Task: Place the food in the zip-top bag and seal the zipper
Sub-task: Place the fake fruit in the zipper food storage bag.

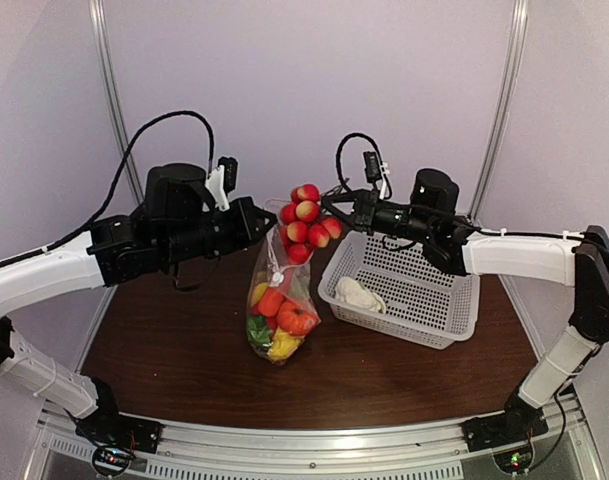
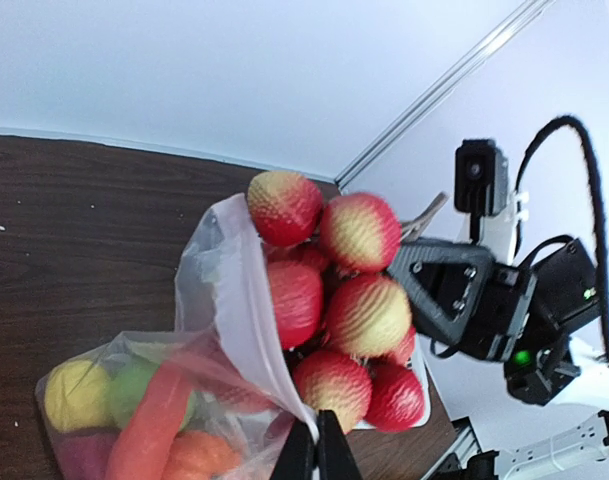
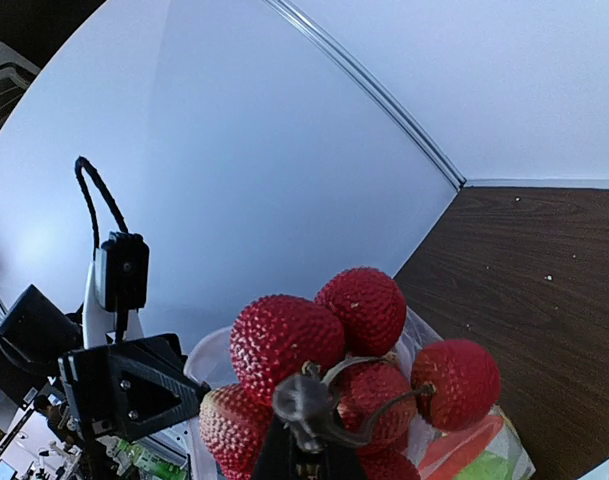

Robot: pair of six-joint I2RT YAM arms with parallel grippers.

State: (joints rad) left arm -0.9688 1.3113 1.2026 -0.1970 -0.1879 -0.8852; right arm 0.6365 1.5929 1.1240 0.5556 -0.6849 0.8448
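The clear zip-top bag (image 1: 279,300) hangs upright over the table, its mouth edge pinched by my shut left gripper (image 1: 268,220). It holds yellow, green, red and orange toy food (image 1: 280,322). My right gripper (image 1: 331,207) is shut on the grey stem of a bunch of red lychees (image 1: 306,225) and holds it at the bag's mouth. In the left wrist view the fingertips (image 2: 319,450) clamp the bag's rim (image 2: 239,290) beside the lychees (image 2: 359,310). In the right wrist view the stem (image 3: 314,400) sits in the jaws, the lychees (image 3: 289,345) above the open bag.
A white mesh basket (image 1: 434,305) stands on the right of the brown table with a white cauliflower piece (image 1: 357,294) in it. White walls and metal poles close the back. The table's front rail runs along the bottom.
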